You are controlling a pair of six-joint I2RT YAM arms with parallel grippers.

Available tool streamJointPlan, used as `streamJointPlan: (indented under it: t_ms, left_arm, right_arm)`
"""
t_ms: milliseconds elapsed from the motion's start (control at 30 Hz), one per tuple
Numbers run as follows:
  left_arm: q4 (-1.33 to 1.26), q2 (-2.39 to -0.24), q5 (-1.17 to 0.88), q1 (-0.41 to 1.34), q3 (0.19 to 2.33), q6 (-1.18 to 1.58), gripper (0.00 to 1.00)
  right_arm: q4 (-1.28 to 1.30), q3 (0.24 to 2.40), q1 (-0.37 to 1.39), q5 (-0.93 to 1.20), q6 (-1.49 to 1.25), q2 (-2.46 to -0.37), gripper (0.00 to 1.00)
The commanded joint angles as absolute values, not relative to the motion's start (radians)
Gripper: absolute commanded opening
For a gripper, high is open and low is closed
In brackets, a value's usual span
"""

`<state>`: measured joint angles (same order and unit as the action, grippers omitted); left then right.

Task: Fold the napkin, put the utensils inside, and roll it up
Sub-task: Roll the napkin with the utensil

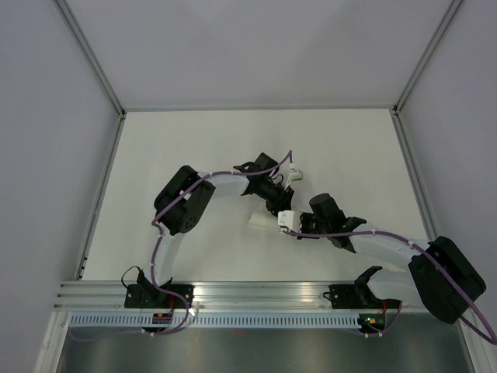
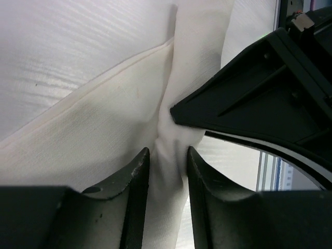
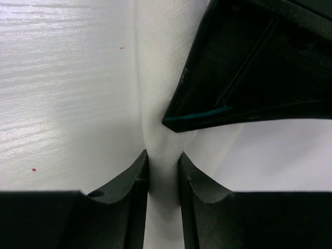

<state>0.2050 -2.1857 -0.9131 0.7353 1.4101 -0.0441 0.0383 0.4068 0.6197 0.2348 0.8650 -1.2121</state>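
Note:
The white napkin (image 1: 260,221) is a narrow bunched or rolled strip at mid table, mostly hidden under both grippers. My left gripper (image 1: 276,208) is partly open and opening around a fold of the napkin (image 2: 104,129); its tips (image 2: 168,158) are on either side of the cloth. My right gripper (image 1: 285,225) is shut on the same cloth (image 3: 155,78) close beside it; its tips (image 3: 163,163) squeeze a narrow ridge. Each wrist view shows the other gripper's dark finger just ahead: the right one in the left wrist view (image 2: 249,104), the left one in the right wrist view (image 3: 249,78). No utensils show.
The white table (image 1: 194,148) is boxed in by grey walls with metal posts (image 1: 101,78) at left and right. An aluminium rail (image 1: 256,295) runs along the near edge, with both arm bases bolted to it.

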Motion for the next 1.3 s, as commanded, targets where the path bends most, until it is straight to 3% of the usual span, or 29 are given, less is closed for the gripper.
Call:
streamJointPlan:
  t_ms: [0,100,367,567,700,833,1000,1267]
  left_arm:
    - [0.278,-2.135,-0.831,0.698,1.361,-0.045,0.41]
    - [0.233,-2.091,-0.824,0.675,1.33,-0.026,0.47]
    - [-0.061,-1.878,-0.749,0.592,1.134,0.118,0.47]
    - [-0.299,-1.721,-0.585,0.592,0.945,0.153,0.45]
    - [-0.567,-1.573,-0.439,0.604,0.696,0.155,0.46]
    - [-0.643,-1.482,-0.26,0.722,0.601,0.007,0.48]
    - [-0.695,-1.489,-0.025,0.886,0.571,-0.171,0.59]
    - [-0.676,-1.669,0.109,1.012,0.673,-0.423,0.66]
  right_arm:
    - [0.165,0.439,0.614,0.218,0.873,-1.232,0.27]
    - [0.204,0.454,0.614,0.233,0.874,-1.239,0.26]
    - [0.351,0.557,0.568,0.342,0.893,-1.319,0.25]
    - [0.521,0.702,0.497,0.449,0.94,-1.46,0.24]
    - [0.656,0.84,0.443,0.535,0.982,-1.609,0.24]
    - [0.77,0.96,0.388,0.575,1.031,-1.744,0.23]
    - [0.9,1.112,0.362,0.604,1.058,-1.912,0.22]
    - [0.98,1.229,0.347,0.615,1.058,-2.049,0.23]
